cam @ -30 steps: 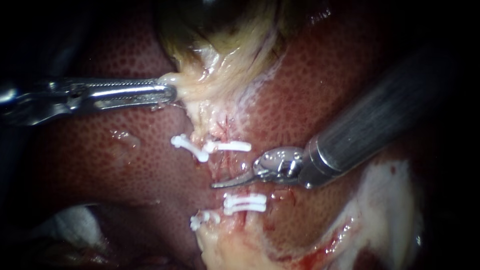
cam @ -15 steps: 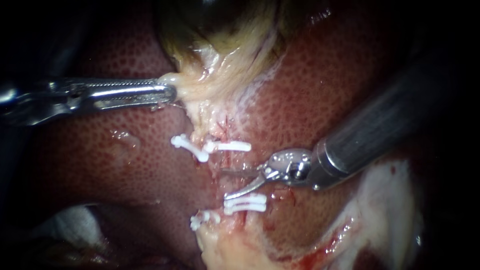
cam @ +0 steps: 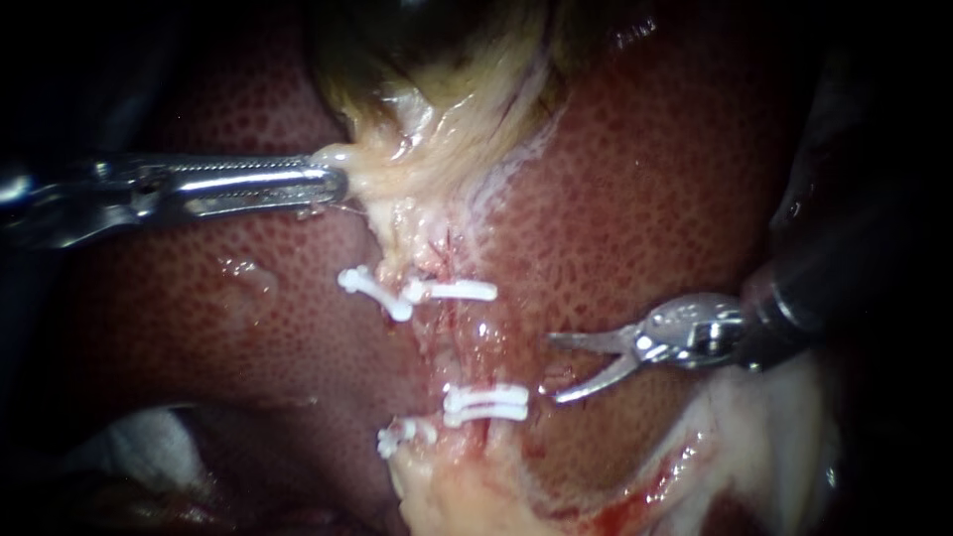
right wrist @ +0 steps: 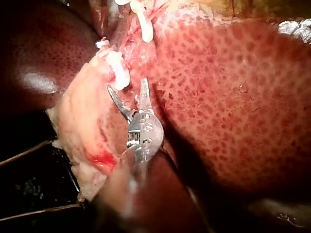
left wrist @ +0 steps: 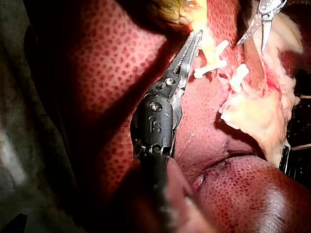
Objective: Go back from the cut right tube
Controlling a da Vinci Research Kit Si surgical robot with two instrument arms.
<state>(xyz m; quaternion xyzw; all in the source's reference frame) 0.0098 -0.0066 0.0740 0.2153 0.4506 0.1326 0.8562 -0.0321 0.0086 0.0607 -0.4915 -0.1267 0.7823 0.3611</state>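
Between the upper white clips point(cam: 452, 291) and the lower white clips point(cam: 486, 402) lies the right tube's point(cam: 478, 342) reddish gap. My right instrument point(cam: 554, 369) has curved blades standing open, to the right of that gap and clear of it, over the liver point(cam: 635, 199). In the right wrist view my right instrument point(right wrist: 127, 90) shows the same open blades just short of a clip point(right wrist: 119, 68). My left instrument point(cam: 338, 184) is shut on pale gallbladder tissue point(cam: 417, 159), also seen from my left instrument point(left wrist: 194, 39) in its wrist view.
Two more clips point(cam: 372, 288) point(cam: 402, 434) sit on the left tube. Pale fatty tissue point(cam: 764, 397) with a bloody edge lies under the right shaft. White gauze point(cam: 149, 447) shows at the lower left.
My right instrument has drawn back to the right, out of the gap between the clips, and its blades have gone from shut to open. The left instrument holds still.
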